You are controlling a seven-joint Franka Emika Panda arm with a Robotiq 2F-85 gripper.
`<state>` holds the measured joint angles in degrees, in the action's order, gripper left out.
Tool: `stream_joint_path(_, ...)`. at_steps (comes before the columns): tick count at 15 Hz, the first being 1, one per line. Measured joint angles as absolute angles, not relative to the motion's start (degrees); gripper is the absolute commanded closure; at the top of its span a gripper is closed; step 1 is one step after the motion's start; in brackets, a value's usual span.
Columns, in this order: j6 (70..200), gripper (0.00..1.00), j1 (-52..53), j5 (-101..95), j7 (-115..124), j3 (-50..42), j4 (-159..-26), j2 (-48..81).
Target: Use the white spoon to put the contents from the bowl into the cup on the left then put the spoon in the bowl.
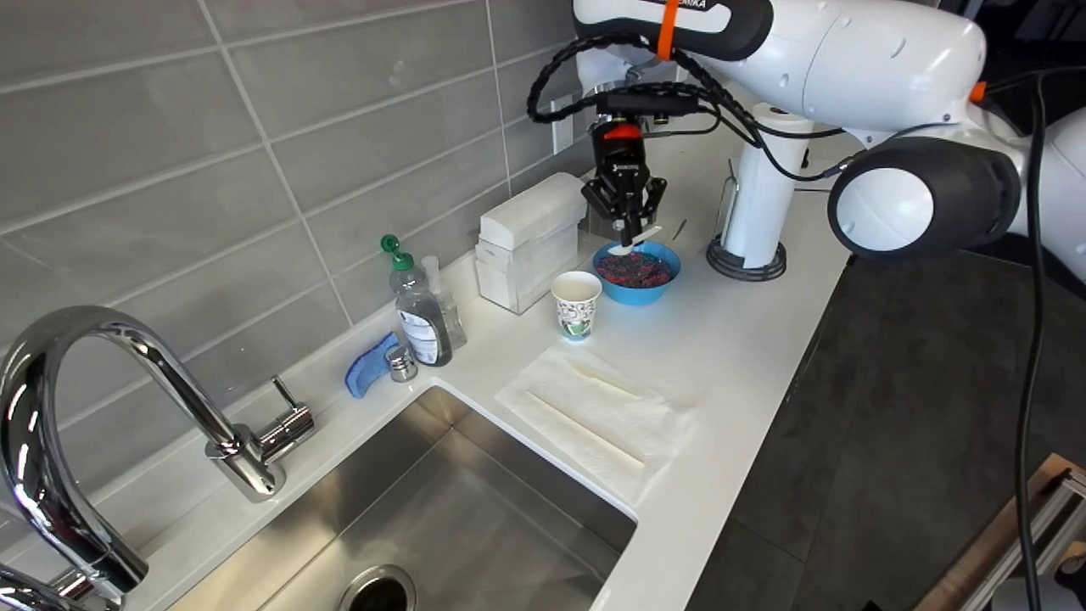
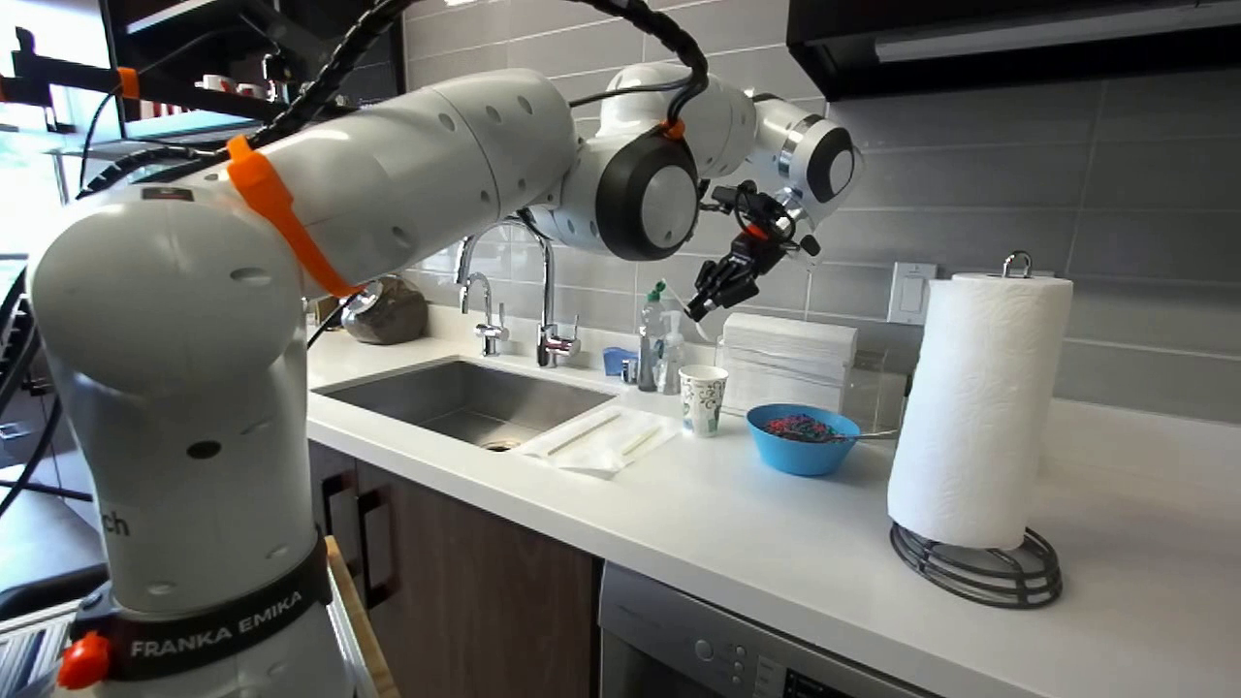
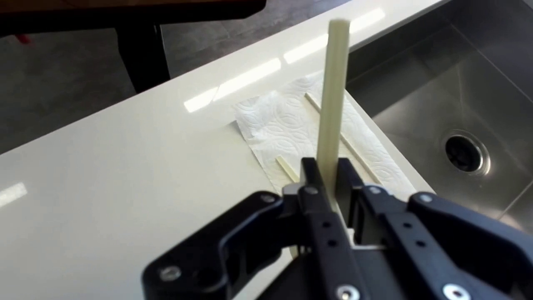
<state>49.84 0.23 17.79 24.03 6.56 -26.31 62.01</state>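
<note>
My hand (image 3: 328, 171) is pinched tight on the white spoon (image 3: 332, 102), with its thin stick squeezed between my fingertips (image 3: 310, 174). The spoon is up in the air, well above the table (image 1: 704, 356). In both exterior views the cup (image 1: 576, 312) stands upright just beside the bowl (image 1: 642, 294), on its left, and the bowl holds red and blue bits (image 1: 632, 270). A thin handle (image 2: 875, 435) pokes out of the bowl too.

I think I am at the scooping step. I can't see any bits on my spoon, but what looks like its scoop end (image 1: 621, 250) shows very tiny, so I can't be sure. If it has none, I should dip it in the bowl, lift it flat so nothing spills, then tip it over the cup. Putting the spoon in the bowl comes last.

The spoon lies across my fingertips on a slant, not straight up. In the wrist view its plain end (image 3: 339, 26) sticks out long, toward the edge of the table by the floor (image 1: 891, 382). In an exterior view, its scoop end seems to dip lower, toward the wall (image 1: 382, 127).
</note>
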Motion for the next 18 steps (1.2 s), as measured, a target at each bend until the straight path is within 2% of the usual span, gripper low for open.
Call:
stream_joint_path(8,48.13,0.85,0.15,16.68,24.49,5.17,-26.30,62.85)
stream_joint_path(9,48.13,0.96,0.15,16.68,24.50,5.17,-26.30,62.85)
stream_joint_path(18,51.23,0.96,0.04,13.04,24.49,2.62,-26.16,64.77)
